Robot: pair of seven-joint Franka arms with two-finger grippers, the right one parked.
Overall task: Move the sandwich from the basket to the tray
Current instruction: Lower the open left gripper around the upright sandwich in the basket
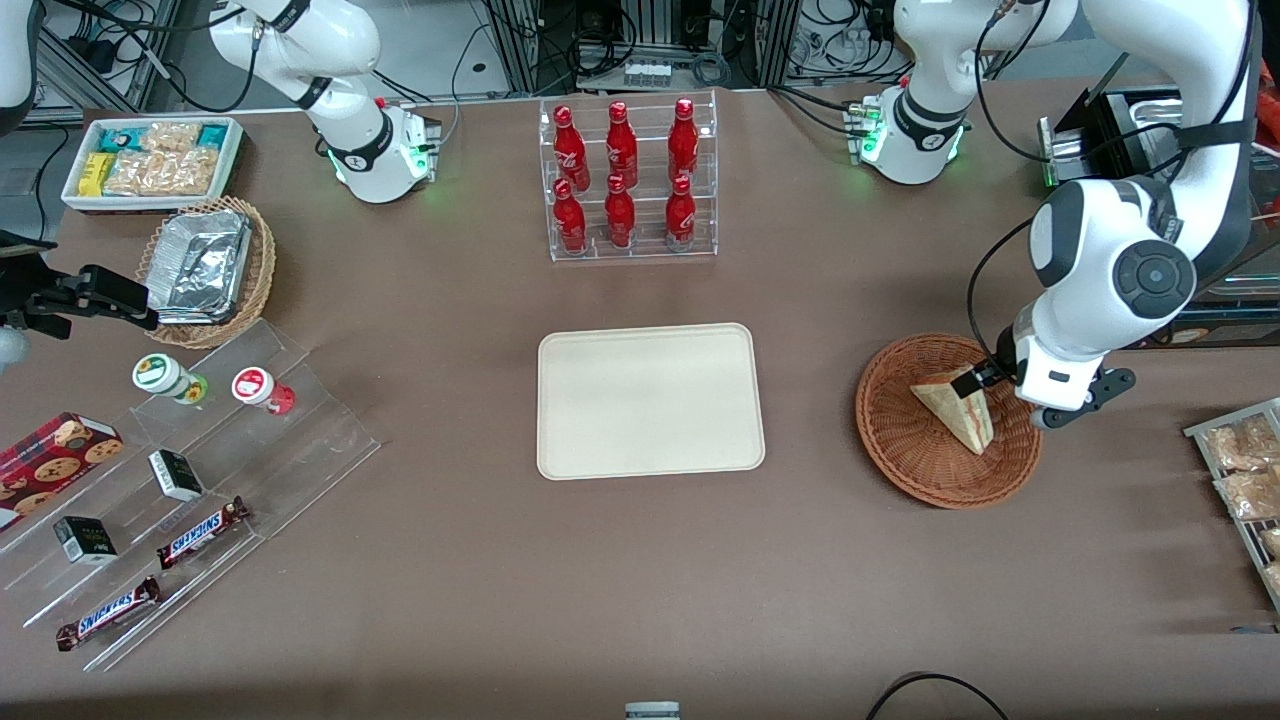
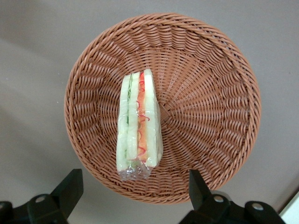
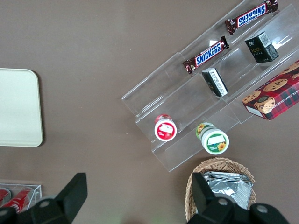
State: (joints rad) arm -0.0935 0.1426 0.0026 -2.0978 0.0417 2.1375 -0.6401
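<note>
The sandwich [image 1: 958,408], a wrapped wedge of pale bread with red and green filling along its edge, lies in the round reddish-brown basket [image 1: 900,450] toward the working arm's end of the table. My left gripper [image 1: 978,380] hangs over the basket, high above the sandwich, and touches nothing. In the left wrist view the sandwich [image 2: 139,123] rests near the middle of the basket [image 2: 210,107]. The gripper [image 2: 134,191] is open, with its black fingers [image 2: 70,189] spread wider than the sandwich. The cream tray [image 1: 650,400] lies flat at mid-table with nothing on it.
A clear rack of red bottles [image 1: 625,180] stands farther from the front camera than the tray. A wire rack of snack packets [image 1: 1245,480] sits at the working arm's table end. Acrylic steps with candy bars [image 1: 180,480], a tan basket of foil containers [image 1: 205,265] and a white snack bin [image 1: 150,160] are toward the parked arm's end.
</note>
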